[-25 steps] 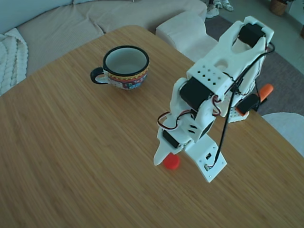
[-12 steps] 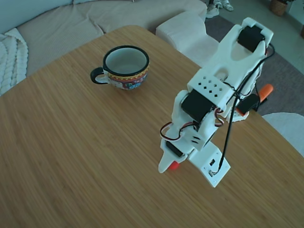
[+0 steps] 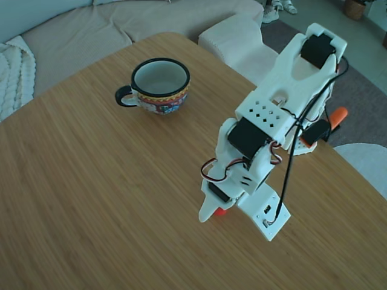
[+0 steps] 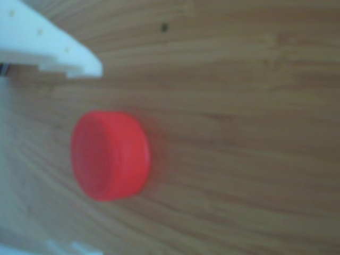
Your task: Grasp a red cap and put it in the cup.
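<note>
The red cap (image 3: 220, 211) lies flat on the wooden table, mostly covered by my gripper (image 3: 228, 215) in the fixed view. Up close in the other view, the red cap (image 4: 110, 155) sits between my two white fingers: one fingertip (image 4: 79, 58) stands above it and the other barely shows at the bottom edge. A strip of bare wood separates each from the cap, so my gripper (image 4: 98, 159) is open around it. The cup (image 3: 158, 101), with black rim and handle and a colourful band, stands upright and empty at the far left of the table.
The arm's base is clamped at the table's right edge by an orange-handled clamp (image 3: 334, 118). A beige sofa (image 3: 91, 30) and a white pouf (image 3: 233, 36) lie beyond the far edge. Bare wood (image 3: 91, 193) stretches between cap and cup.
The gripper has come down over the red cap, which showed fully in front of it a second ago and now peeks out only in part. The cup has not moved.
</note>
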